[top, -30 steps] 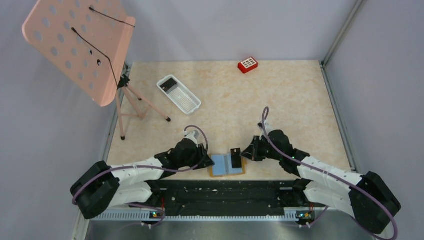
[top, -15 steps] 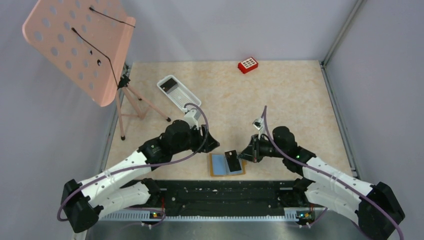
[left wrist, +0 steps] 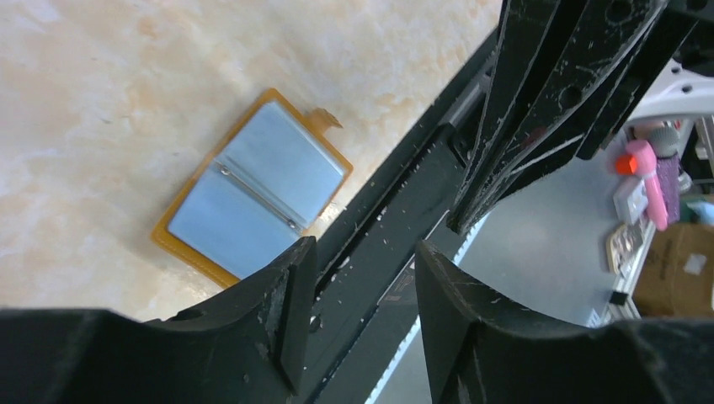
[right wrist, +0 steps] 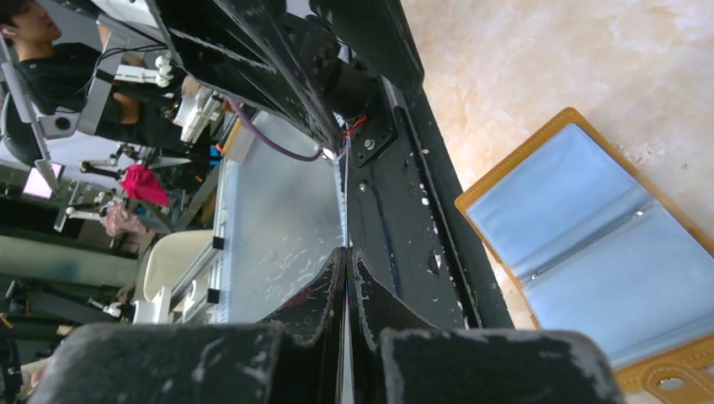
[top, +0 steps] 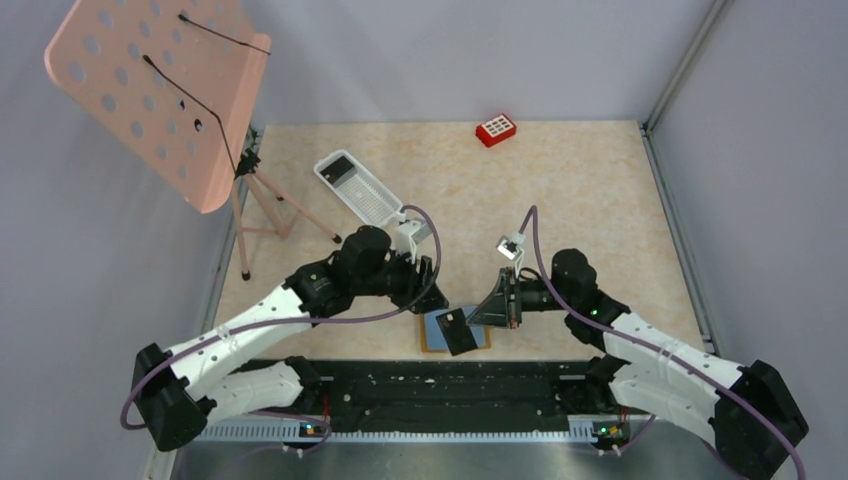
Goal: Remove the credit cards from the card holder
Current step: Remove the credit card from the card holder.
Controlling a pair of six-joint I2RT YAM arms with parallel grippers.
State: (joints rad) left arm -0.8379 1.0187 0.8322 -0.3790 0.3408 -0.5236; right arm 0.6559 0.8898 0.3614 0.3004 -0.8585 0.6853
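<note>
While left hand (left wrist: 362, 252) gapes, right hand (right wrist: 346, 257) pinching credit card (top: 457, 331) near card holder (left wrist: 253, 198); second card (top: 340, 167) in tray (top: 375, 205).

The left arm (top: 262, 320) reaches forward and inward, elbow bent, wrist angled down. Its left hand (top: 428, 282) hangs with both fingers (left wrist: 282, 313) parted (a plain gap shows between them). The right arm (top: 650, 345) stretches inward above the table, its right hand (top: 484, 313) pointing leftward, jaws pressed tight on a tilted credit card (top: 456, 331).
</note>
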